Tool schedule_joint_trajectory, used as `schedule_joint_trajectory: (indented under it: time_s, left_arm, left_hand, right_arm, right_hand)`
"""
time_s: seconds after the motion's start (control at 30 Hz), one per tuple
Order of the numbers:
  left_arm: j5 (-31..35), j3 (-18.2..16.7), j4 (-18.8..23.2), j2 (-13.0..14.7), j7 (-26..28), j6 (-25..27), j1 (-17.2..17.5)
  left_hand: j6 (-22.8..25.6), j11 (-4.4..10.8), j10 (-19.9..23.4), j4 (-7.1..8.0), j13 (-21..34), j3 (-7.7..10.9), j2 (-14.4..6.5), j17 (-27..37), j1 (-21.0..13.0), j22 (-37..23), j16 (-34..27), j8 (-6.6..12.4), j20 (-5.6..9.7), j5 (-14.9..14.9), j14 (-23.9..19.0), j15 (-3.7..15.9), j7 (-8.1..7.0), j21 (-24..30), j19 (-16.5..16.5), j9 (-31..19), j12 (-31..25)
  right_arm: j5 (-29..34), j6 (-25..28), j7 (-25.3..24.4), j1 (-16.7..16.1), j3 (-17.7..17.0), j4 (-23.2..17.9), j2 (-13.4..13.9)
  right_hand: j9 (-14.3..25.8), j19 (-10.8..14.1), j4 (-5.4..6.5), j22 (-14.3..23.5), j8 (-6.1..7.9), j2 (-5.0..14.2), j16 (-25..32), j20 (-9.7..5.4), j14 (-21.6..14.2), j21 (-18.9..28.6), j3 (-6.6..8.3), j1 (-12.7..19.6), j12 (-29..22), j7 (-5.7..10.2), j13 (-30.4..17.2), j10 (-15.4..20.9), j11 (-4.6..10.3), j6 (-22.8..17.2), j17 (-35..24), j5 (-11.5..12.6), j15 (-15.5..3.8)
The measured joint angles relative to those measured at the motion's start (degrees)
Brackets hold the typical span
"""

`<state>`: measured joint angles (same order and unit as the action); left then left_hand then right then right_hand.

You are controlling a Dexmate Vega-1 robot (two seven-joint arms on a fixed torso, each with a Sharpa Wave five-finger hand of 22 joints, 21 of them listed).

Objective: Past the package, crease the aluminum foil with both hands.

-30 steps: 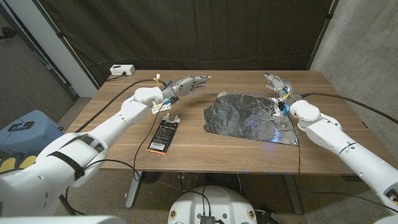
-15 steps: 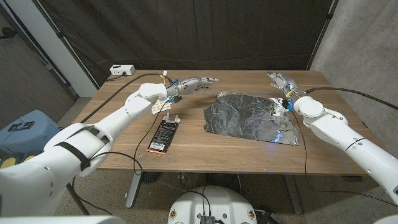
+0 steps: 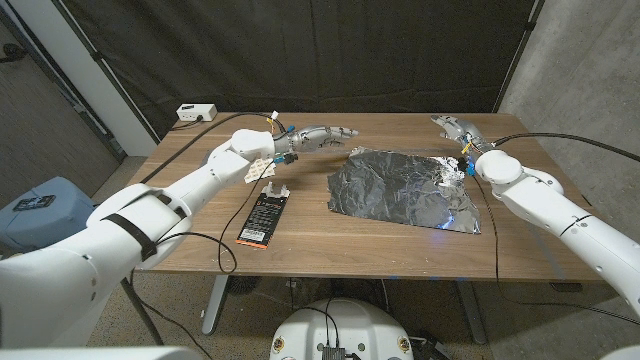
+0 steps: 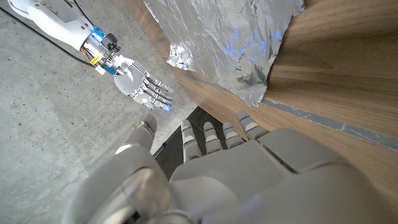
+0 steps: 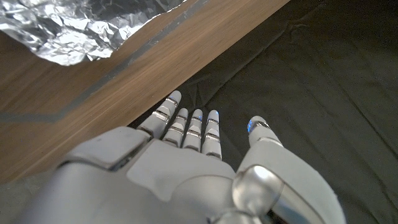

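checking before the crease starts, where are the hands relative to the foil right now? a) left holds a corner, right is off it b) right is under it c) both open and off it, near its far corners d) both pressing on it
c: the left hand and right hand both hover open past the far corners of the foil, touching nothing.

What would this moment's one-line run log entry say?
left hand: open, raised near foil's far-left corner | right hand: open, beyond far-right corner | aluminum foil: flat, crinkled, untouched | package: left of foil
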<state>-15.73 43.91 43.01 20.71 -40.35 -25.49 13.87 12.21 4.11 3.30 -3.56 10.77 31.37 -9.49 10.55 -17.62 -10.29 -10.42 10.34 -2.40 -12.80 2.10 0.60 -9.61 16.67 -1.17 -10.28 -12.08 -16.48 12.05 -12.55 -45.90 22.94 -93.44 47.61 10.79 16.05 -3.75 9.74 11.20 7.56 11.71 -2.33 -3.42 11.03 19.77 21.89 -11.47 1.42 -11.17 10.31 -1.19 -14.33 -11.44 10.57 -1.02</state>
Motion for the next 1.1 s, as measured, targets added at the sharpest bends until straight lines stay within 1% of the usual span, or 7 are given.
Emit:
schedule_joint_trajectory:
  time_s: [0.27,0.57,0.7,0.77,0.87,1.0,1.1]
  left_arm:
    - [1.9,1.6,-5.8,-2.4,-1.6,-2.8,-2.6]
    - [3.9,3.7,-10.8,-4.3,-3.0,-4.4,-5.2]
    - [5.6,5.0,-12.8,-5.2,-3.1,-5.9,-6.4]
    - [6.3,5.3,-13.3,-5.4,-3.1,-6.6,-6.7]
    - [7.9,6.7,-14.8,-6.0,-2.6,-8.3,-7.9]
    - [9.8,8.0,-16.1,-6.6,-1.6,-10.5,-8.8]
    - [10.9,9.1,-17.0,-7.1,-0.8,-12.1,-9.5]
  left_hand:
    - [-3.1,-1.17,-1.2,5.99,0.0,-0.57,-1.2,0.3,5.4,-0.3,0.0,-0.25,-0.36,0.0,1.3,-0.50,1.33,-0.8,-0.8,0.0,0.4]
    - [-2.6,-1.15,-1.6,10.07,0.0,-0.17,-1.2,0.2,8.2,-0.3,0.0,0.07,-0.04,0.0,1.8,-0.60,2.03,-2.1,-2.3,0.0,0.4]
    - [-2.8,-1.15,-1.6,11.01,0.0,0.53,-1.1,0.0,8.5,-0.3,0.0,0.07,0.29,0.0,1.5,-0.27,1.61,-2.1,-2.2,0.0,0.4]
    - [-3.0,-1.14,-1.6,10.63,0.0,0.93,-1.1,-0.3,8.5,-0.2,0.0,0.07,0.56,-0.3,1.3,-0.04,1.37,-2.1,-1.5,0.0,0.4]
    - [-3.1,-0.06,-1.3,8.72,-0.1,2.84,-0.7,-0.7,7.5,0.0,0.0,0.07,1.20,-1.4,0.5,0.66,0.67,-2.1,-0.8,0.2,0.4]
    - [-2.9,0.98,-0.9,5.31,-0.1,5.39,-0.1,-1.0,4.5,0.2,0.0,0.07,1.79,-2.9,-0.2,1.36,-0.55,-2.5,-0.2,0.2,0.4]
    - [-2.3,1.34,-0.5,1.78,-0.1,6.94,0.3,-1.0,1.8,0.2,0.0,0.07,2.12,-3.9,-0.7,1.94,-1.74,-2.9,0.5,0.2,0.2]
  right_arm:
    - [2.0,2.8,0.0,1.4,0.8,-0.8,0.9]
    - [4.2,6.0,0.0,3.0,1.8,-1.8,1.5]
    - [5.0,7.2,0.0,3.7,2.2,-2.1,1.6]
    - [5.2,7.4,0.0,3.9,2.2,-2.2,1.6]
    - [5.4,7.7,0.0,4.0,2.2,-2.2,1.6]
    - [5.4,7.7,0.0,4.0,2.2,-2.2,1.6]
    - [5.4,7.7,0.0,4.0,2.1,-2.2,1.5]
  right_hand:
    - [0.0,0.4,-0.16,0.0,0.24,0.00,0.0,-0.02,0.0,0.0,-0.18,0.0,0.0,-0.26,0.0,0.0,0.00,-0.3,-0.2,0.0,0.00]
    - [0.0,0.4,-0.22,0.0,0.29,0.00,0.0,-0.01,-0.6,0.2,-0.24,0.0,-0.2,-0.61,0.0,0.3,-0.31,-0.6,-0.2,0.0,0.02]
    - [0.0,0.4,-0.25,0.0,0.29,0.00,0.4,-0.02,-0.6,0.2,-0.28,0.0,-0.2,-0.61,0.0,0.3,-0.31,-0.6,-0.2,0.0,0.02]
    - [0.0,0.4,-0.47,0.0,0.29,0.00,0.5,-0.02,-0.6,0.2,-0.50,0.0,-0.2,-0.61,0.0,0.3,-0.31,-0.6,-0.2,0.0,0.02]
    - [0.0,0.4,-0.45,0.0,0.28,0.00,0.5,-0.02,-0.6,0.2,-0.49,0.0,-0.2,-0.61,0.0,0.3,-0.31,-0.6,-0.2,0.0,0.02]
    - [0.0,0.4,-0.45,0.0,0.29,0.00,0.5,-0.02,-0.6,0.2,-0.48,0.0,-0.2,-0.61,0.0,0.3,-0.31,-0.6,-0.2,0.0,0.02]
    - [0.0,0.6,-0.45,0.0,0.29,0.00,0.5,0.20,-0.9,0.2,-0.48,0.0,-0.2,-0.61,0.0,0.3,-0.31,-0.6,-0.2,0.0,0.32]
